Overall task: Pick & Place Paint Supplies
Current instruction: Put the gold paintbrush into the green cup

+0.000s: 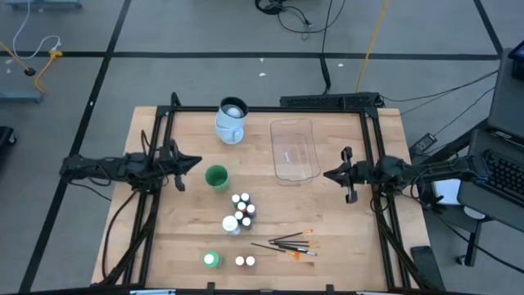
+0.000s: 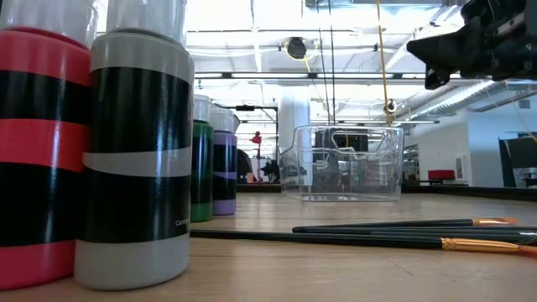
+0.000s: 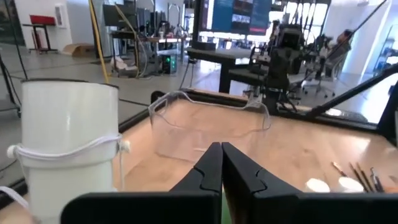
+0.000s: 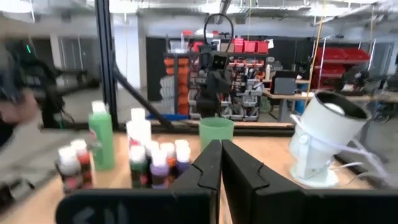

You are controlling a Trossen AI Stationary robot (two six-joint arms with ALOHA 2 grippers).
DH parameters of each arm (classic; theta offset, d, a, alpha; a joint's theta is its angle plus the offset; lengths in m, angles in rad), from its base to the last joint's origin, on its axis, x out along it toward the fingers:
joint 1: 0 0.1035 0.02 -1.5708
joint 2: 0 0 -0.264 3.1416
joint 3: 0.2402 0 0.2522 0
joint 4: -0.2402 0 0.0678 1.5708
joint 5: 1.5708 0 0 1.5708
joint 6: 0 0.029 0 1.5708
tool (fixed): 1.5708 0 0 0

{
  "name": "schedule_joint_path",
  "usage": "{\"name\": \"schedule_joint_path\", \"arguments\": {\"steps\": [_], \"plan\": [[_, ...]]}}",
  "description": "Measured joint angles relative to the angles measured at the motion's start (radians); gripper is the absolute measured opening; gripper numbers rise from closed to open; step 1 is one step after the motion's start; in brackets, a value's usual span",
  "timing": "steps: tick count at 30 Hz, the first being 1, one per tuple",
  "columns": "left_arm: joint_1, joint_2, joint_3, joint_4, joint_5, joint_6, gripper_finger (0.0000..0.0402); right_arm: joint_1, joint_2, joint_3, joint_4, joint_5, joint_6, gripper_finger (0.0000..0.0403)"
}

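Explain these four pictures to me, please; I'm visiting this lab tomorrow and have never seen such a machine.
It is a robot with two dark arms at a light wooden table. One picture looks straight down, one looks level across the tabletop, and two come from cameras on the arms' wrists.

The left pincer and the right pincer are both shut and hold nothing.

On the table lie a clear rectangular plastic tray, a green round cup, a white cup-like container, a cluster of tiny white-capped paint bottles, a taller green bottle and several thin brushes.
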Motion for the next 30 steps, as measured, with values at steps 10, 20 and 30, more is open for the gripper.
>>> {"name": "schedule_joint_path", "arguments": {"steps": [10, 20, 30], "plan": [[-0.037, 0.114, -0.107, 0.178, 0.028, 0.085, 0.0013, 0.001, 0.037, -0.008, -0.042, 0.019, -0.028, 0.0004], [-0.04, 0.132, -0.106, 0.265, 0.026, 0.141, 0.0019, 0.001, 0.119, 0.152, -0.184, 0.295, -0.077, 0.0004], [-0.039, 0.132, -0.106, 0.37, 0.015, 0.17, 0.0019, 0.135, 0.423, 0.653, -0.688, 0.533, -0.066, 0.006]]}}
